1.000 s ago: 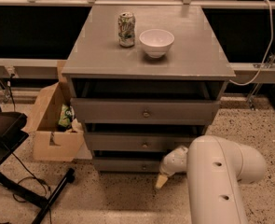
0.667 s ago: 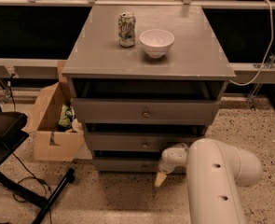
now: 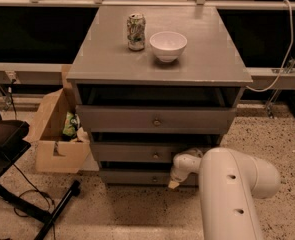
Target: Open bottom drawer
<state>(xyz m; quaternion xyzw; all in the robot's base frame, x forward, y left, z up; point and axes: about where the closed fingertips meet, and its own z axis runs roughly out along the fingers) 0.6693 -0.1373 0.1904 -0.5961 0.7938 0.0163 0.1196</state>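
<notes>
One small shift only: over the last second the hand (image 3: 173,183) has crept a little left, closer to the front of the bottom drawer (image 3: 132,177), which is the lowest of three in the grey chest (image 3: 87,91). That drawer looks shut or nearly so, so I judge this to be the final approach, with the pull not begun. The hand sits low against the right part of the drawer's front, and the rest runs off to its left. The drawer's knob can be made out. Whether the hand is open or closed, I cannot tell, but it grips nothing.
</notes>
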